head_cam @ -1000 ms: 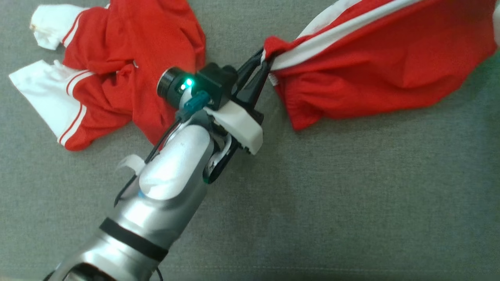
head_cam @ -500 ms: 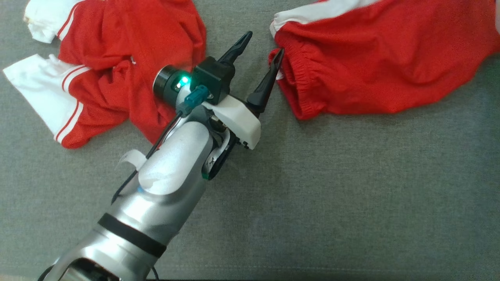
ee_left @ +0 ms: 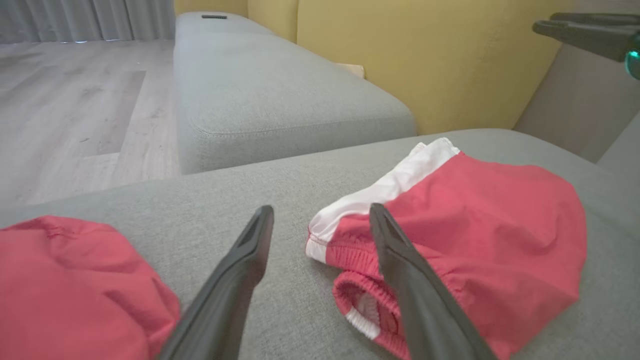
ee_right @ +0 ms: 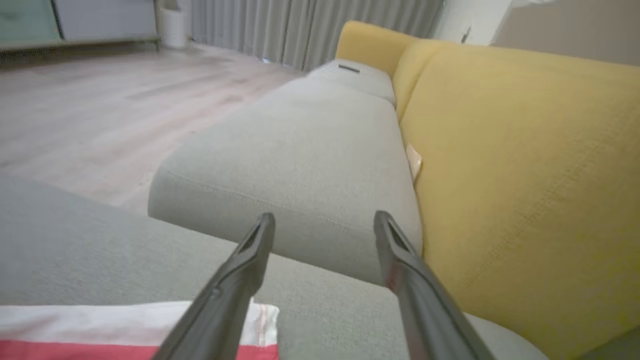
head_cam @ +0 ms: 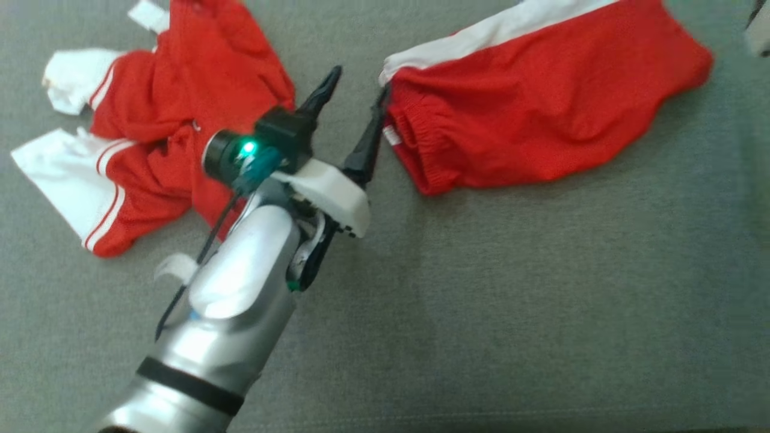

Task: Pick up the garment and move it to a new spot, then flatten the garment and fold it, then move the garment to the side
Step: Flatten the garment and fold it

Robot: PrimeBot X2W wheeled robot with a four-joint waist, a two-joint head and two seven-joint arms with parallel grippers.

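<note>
The left end effector (head_cam: 357, 84) has its two dark fingers spread wide with nothing between them. Its right-hand finger lies just beside the elastic waistband corner of the red fabric shorts with a white side stripe (head_cam: 541, 114); I cannot tell whether it touches. From there the shorts stretch away toward two o'clock in the head view. They lie loosely on the grey upholstered sofa seat (head_cam: 481, 300), waistband nearest, with soft bulges across the middle. That placing reads as the new spot, since the open seat all round leaves room to smooth and fold. At nine o'clock a crumpled red-and-white jersey (head_cam: 174, 126) lies well apart from the shorts, so it shouldn't get caught up. The right end effector (ee_right: 324, 220) is likewise wide open and empty. It is near the far white-striped corner, which shows at seven o'clock in its wrist view, with the yellow sofa back cushion (ee_right: 525, 175) beyond. One end effector at each end is open and empty, and drawing back from the cloth is probably the next step.
</note>
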